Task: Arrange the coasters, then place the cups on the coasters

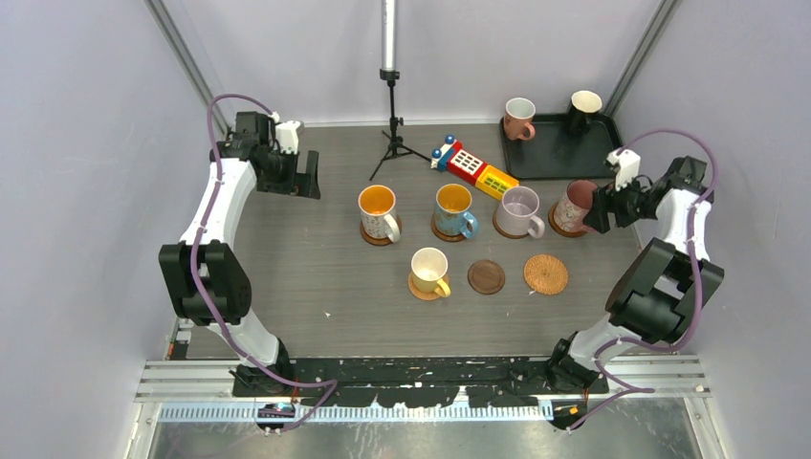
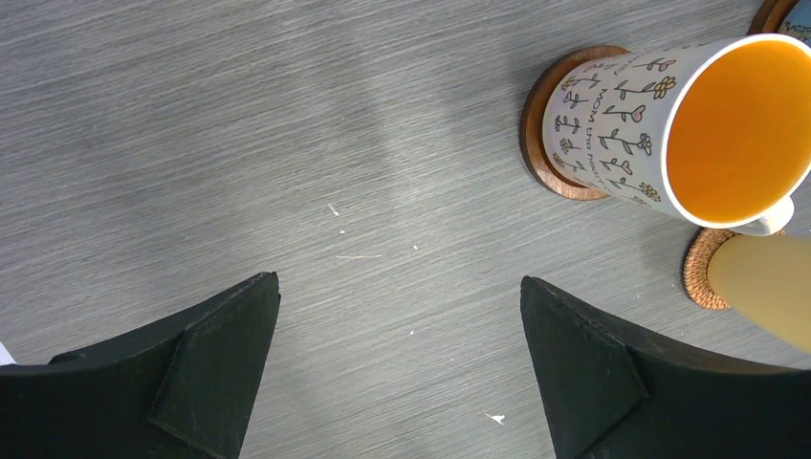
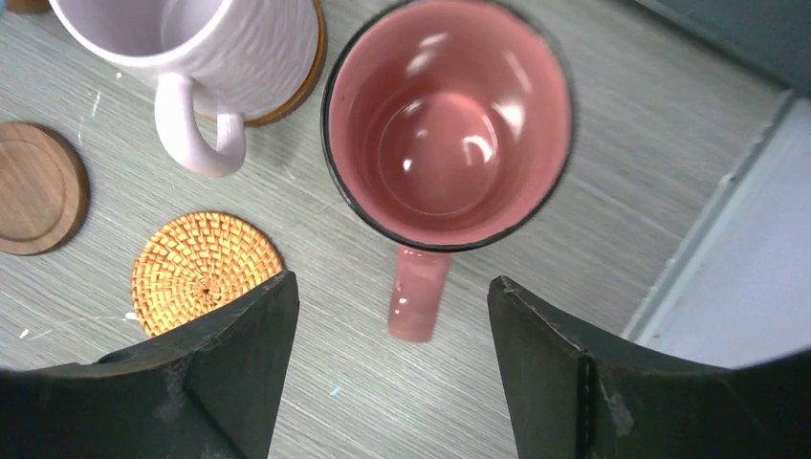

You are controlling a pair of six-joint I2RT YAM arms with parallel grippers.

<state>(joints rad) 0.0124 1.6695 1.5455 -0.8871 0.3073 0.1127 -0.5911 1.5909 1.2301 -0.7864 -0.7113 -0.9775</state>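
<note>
Five cups stand on coasters: a white patterned cup point(image 1: 377, 212) point(image 2: 622, 115), a blue cup point(image 1: 453, 210), a lavender cup point(image 1: 519, 210) point(image 3: 210, 48), a pink cup point(image 1: 577, 206) point(image 3: 445, 134) and a yellow cup point(image 1: 430, 271) point(image 2: 765, 282). A dark wood coaster point(image 1: 486, 276) point(image 3: 33, 186) and a woven coaster point(image 1: 545, 273) point(image 3: 196, 263) lie bare. My right gripper point(image 1: 601, 208) point(image 3: 392, 280) is open, with the pink cup's handle point(image 3: 418, 296) between its fingers, untouched. My left gripper point(image 1: 306, 177) point(image 2: 400, 277) hangs open over bare table, left of the white patterned cup.
A black tray point(image 1: 559, 158) at the back right holds another pink cup point(image 1: 519, 119) and a black cup point(image 1: 583, 110). A red-yellow toy block point(image 1: 473, 167) lies beside it. A tripod stand point(image 1: 392, 134) rises at the back centre. Walls close in on both sides.
</note>
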